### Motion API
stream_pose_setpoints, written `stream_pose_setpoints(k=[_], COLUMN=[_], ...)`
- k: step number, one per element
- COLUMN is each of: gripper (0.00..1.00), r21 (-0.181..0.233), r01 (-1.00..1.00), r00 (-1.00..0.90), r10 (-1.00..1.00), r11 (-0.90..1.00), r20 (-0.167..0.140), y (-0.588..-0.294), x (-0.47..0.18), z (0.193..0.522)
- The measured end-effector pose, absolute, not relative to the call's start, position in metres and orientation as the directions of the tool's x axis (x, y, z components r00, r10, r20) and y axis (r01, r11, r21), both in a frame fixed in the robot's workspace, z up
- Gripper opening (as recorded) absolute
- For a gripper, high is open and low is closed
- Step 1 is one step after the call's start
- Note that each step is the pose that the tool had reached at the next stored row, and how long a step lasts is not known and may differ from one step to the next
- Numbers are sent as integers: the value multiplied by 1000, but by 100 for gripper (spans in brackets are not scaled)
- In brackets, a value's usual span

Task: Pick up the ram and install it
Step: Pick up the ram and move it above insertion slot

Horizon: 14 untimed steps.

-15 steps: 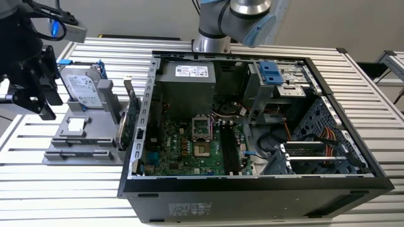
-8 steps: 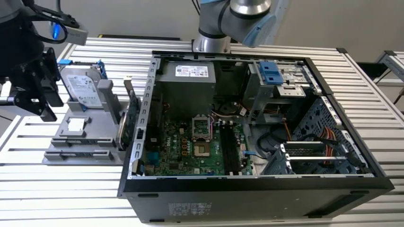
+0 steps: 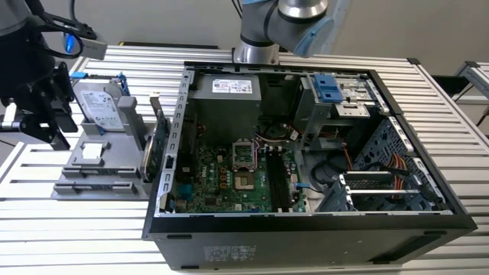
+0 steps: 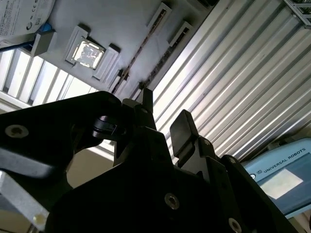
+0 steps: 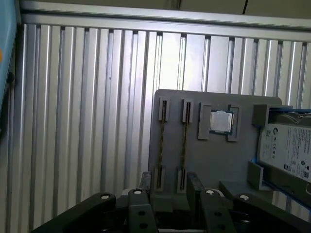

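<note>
first wrist view has the gripper [image 5: 169, 182] nearest, its fingers spread with nothing between them, close to the grey tray [image 5: 214, 162]. just beyond, the ram [image 5: 184, 143] seems to stand on edge in a tray slot, though it is thin to read. i judge this the approach to pick-up; a grasp calls for straddling that edge squarely. farthest, at the exterior view's right, stands the open computer case [image 3: 306, 243].

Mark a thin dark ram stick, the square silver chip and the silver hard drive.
Thin dark ram stick [image 5: 184, 145]: first wrist view, its long edge.
Square silver chip [image 5: 221, 122]: first wrist view, its centre.
Silver hard drive [image 5: 286, 145]: first wrist view, its labelled face.
</note>
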<state>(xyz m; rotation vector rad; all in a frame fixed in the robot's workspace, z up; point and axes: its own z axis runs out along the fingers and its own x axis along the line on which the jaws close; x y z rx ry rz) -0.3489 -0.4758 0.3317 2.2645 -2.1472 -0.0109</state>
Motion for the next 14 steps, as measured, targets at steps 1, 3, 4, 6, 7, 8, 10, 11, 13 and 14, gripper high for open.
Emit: stream_pose_setpoints(k=[1, 3, 4, 6, 7, 8, 10, 11, 13, 14], gripper=[100, 100, 100, 100, 100, 100, 100, 100, 100, 100], r21=[20, 20, 20, 20, 20, 20, 20, 20, 20, 20], r01=[-998, -998, -998, -998, -998, -998, -998, -998, -998, -998], r00=[53, 53, 53, 53, 53, 53, 53, 53, 53, 53], r10=[-999, -999, -999, -999, -999, -999, -999, -999, -999, -999], r11=[-53, -53, -53, -53, -53, -53, -53, -53, -53, -53], r20=[9, 9, 9, 9, 9, 9, 9, 9, 9, 9], y=[-476, -476, -476, -476, -476, -476, -476, -476, -476, -476], x=[-349, -349, -349, -349, -349, -349, -349, -349, -349, -349], z=[331, 329, 328, 326, 325, 324, 322, 321, 319, 318])
